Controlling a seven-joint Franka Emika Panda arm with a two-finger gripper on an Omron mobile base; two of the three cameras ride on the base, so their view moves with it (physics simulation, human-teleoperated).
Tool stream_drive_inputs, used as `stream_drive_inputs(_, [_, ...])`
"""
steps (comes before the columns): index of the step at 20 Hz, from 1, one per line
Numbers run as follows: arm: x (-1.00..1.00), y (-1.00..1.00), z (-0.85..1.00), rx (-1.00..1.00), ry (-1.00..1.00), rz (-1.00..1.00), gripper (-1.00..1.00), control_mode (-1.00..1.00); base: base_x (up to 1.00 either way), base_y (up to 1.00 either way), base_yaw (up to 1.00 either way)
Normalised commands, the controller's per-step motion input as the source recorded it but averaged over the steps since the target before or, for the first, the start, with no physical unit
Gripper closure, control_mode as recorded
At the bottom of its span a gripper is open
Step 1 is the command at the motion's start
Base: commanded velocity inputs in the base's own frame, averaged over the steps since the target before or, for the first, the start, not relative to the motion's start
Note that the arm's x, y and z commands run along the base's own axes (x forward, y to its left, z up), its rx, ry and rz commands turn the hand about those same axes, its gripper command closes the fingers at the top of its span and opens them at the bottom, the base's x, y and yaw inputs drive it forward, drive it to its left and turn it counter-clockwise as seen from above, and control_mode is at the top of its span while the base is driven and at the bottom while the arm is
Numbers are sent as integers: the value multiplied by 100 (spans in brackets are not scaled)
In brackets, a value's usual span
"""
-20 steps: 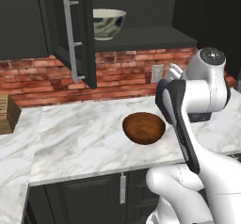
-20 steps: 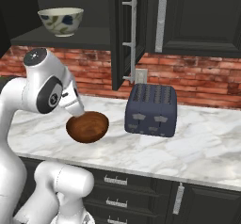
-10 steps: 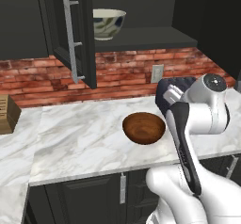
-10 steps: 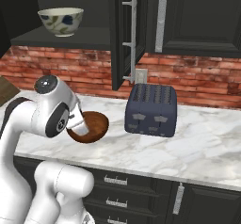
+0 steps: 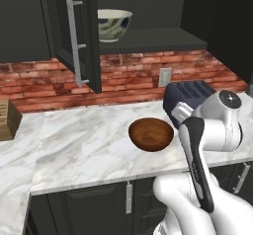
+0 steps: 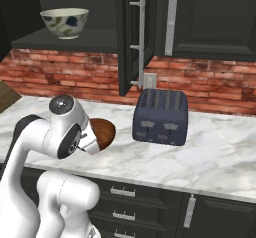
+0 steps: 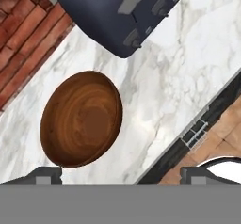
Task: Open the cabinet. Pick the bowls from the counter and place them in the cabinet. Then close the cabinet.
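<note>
The cabinet [image 5: 74,36] stands open, its door swung out toward the room. On its shelf the cream-white bowl [image 5: 113,24] with blue marks is already placed, so I judge the task about half done. The wooden bowl [image 5: 151,134] is not yet taken; it rests on the marble table [image 5: 84,150], just beside the dark toaster [image 6: 160,117]. In the hand view the fingers [image 7: 47,175] are spread wide and hold nothing, with the wooden bowl ahead of them. Left to do: grasp this bowl, put it on the shelf, close the cabinet.

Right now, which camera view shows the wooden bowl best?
The hand view: the wooden bowl lies whole, seen from above. The left base view shows it entire but smaller; in the right base view the arm hides most of it.
</note>
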Motion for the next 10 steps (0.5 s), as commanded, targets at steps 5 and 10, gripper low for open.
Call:
stream_drive_inputs(5, [-4,0,-42,-4,0,8,-100,-100,0,0,0])
stream_drive_inputs(10, [15,0,-29,-6,0,2,-100,-100,0,0,0])
